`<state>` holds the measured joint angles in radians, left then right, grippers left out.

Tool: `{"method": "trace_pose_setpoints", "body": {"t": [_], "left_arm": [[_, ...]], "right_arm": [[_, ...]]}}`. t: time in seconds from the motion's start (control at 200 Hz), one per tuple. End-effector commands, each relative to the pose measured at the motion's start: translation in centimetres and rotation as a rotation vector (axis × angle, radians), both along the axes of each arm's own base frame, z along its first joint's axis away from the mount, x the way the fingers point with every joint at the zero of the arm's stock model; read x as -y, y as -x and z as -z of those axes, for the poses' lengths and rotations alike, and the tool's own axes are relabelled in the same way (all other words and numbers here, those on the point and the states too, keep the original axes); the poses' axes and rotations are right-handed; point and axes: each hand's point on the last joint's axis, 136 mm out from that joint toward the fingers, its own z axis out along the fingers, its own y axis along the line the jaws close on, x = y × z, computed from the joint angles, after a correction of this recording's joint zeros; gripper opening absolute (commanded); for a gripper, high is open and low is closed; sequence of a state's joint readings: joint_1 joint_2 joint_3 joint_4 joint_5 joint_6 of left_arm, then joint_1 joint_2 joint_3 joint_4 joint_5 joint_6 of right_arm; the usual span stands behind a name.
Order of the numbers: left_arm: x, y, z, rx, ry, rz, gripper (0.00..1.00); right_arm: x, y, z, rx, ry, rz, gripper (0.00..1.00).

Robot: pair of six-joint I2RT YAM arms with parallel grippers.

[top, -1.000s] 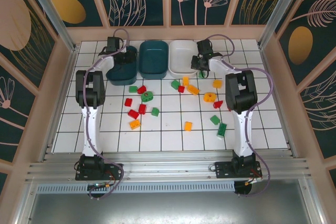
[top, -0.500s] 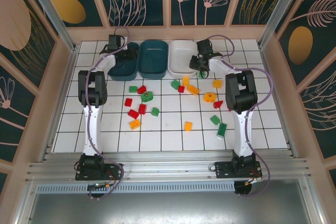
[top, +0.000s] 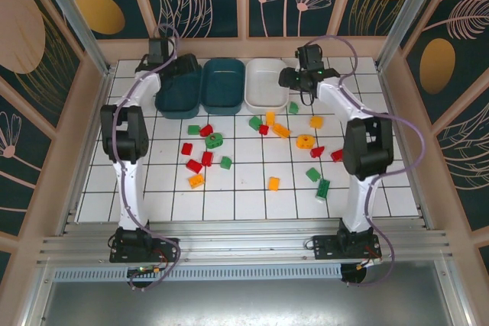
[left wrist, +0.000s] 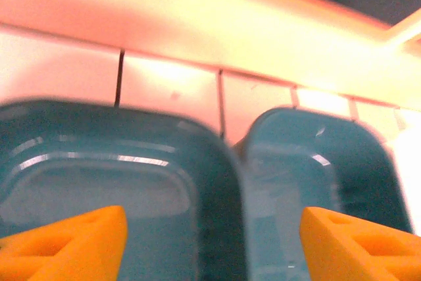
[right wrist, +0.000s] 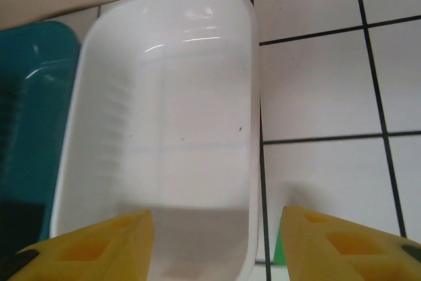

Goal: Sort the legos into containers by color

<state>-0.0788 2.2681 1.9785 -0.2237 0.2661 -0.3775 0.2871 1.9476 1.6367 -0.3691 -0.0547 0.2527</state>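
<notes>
White tiled worktop [top: 382, 181], from above, carries the legos [top: 214, 140] scattered before the three containers [top: 223, 85] at its far edge; both arms stretch forward, the left gripper [top: 170, 62] over the leftmost teal tub [top: 177, 97], the right gripper [top: 292, 79] just beside the white tub [top: 265, 85]. Left wrist view: orange fingers [left wrist: 66, 241] spread apart, holding nothing, above two teal tubs [left wrist: 99, 162] side by side. Right wrist view: yellow fingers [right wrist: 92, 251] also apart, empty, over the white tub.

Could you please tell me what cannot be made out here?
- Top view: the left teal tub's far corner, hidden by the left arm.
- Left wrist view: that tub's and the middle teal tub's floors, blurred.
- Right wrist view: the white tub's near end, past the lower edge; a green lego, half behind a finger.
- Top view: the legos' studs, too small.
</notes>
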Motion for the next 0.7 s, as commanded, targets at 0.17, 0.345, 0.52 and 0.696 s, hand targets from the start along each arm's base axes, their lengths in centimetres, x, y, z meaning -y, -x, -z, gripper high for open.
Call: {"method": "trace_pose_setpoints", "body": {"t": [0.17,0.345,0.52,0.696], "left_arm": [[2.1,9.1,-9.5,0.185,0.338,0.0,0.72],[4.5,20.3,-5.4,0.167,0.408,-0.023,0.79],[6.0,27.2,-1.2,0.088,0.436,0.022,0.99],[5.3,30.9,-0.6,0.082,0.426,0.04,0.98]], "right_arm": [[-3.1,10.4,4.2,-0.059,0.095,0.003,0.59],[-5.4,19.9,8.0,-0.127,0.118,0.073,0.63],[-5.8,27.2,11.1,-0.211,0.177,0.115,0.65],[-6.7,31.3,13.1,-0.286,0.179,0.096,0.66]]}}
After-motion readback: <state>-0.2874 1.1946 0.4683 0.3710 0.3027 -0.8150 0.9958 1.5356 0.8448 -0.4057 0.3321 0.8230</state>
